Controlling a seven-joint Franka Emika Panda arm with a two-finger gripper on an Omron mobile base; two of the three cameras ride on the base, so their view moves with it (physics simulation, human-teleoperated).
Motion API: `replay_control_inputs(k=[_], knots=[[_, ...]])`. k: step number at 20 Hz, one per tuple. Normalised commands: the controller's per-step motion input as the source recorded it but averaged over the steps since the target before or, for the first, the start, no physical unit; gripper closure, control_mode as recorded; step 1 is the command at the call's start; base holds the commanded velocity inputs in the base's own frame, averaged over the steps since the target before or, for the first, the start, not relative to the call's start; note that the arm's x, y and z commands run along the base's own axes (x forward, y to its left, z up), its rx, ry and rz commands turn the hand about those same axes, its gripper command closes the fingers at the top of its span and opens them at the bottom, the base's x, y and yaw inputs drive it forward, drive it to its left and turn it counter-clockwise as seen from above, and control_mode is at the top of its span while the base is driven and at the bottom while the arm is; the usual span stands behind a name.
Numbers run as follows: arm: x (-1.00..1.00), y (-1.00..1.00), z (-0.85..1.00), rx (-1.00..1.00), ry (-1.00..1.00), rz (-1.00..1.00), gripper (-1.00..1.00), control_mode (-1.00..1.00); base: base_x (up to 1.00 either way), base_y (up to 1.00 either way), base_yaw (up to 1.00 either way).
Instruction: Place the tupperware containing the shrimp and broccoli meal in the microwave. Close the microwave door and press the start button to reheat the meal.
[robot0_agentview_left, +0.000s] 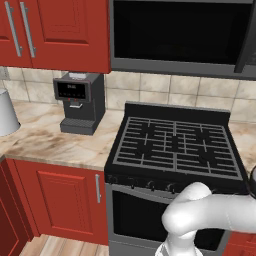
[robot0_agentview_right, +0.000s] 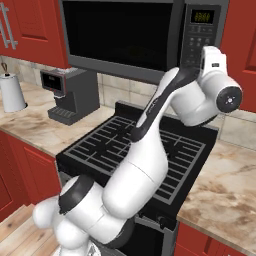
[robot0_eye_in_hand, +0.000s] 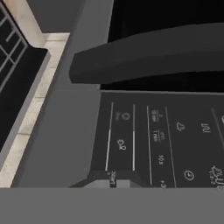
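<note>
1. The microwave (robot0_agentview_right: 135, 37) is seen mounted above the stove (robot0_agentview_left: 175, 145), its microwave door (robot0_agentview_left: 175, 32) closed over the dark window.
2. The end effector (robot0_eye_in_hand: 113, 179) is held clenched, with nothing grasped, its tips at the "Start" key of the control panel (robot0_agentview_right: 200, 37).
3. A coffee machine (robot0_agentview_left: 80, 102) is seen on the countertop (robot0_agentview_left: 45, 142), left of the stove.

The microwave (robot0_agentview_right: 145, 40), a wide dark grey unit, is mounted above the stove between red cabinets. Its door (robot0_agentview_right: 117, 35), with a large black glass window, stands shut. The keypad panel (robot0_agentview_right: 200, 37) sits at its right end, display lit.
</note>
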Motion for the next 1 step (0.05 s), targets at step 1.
replay_control_inputs(k=[1], knots=[[0.36,0.11,-0.31,-0.05,-0.07,-0.17,1.0,-1.0,0.0,0.0,0.0]])
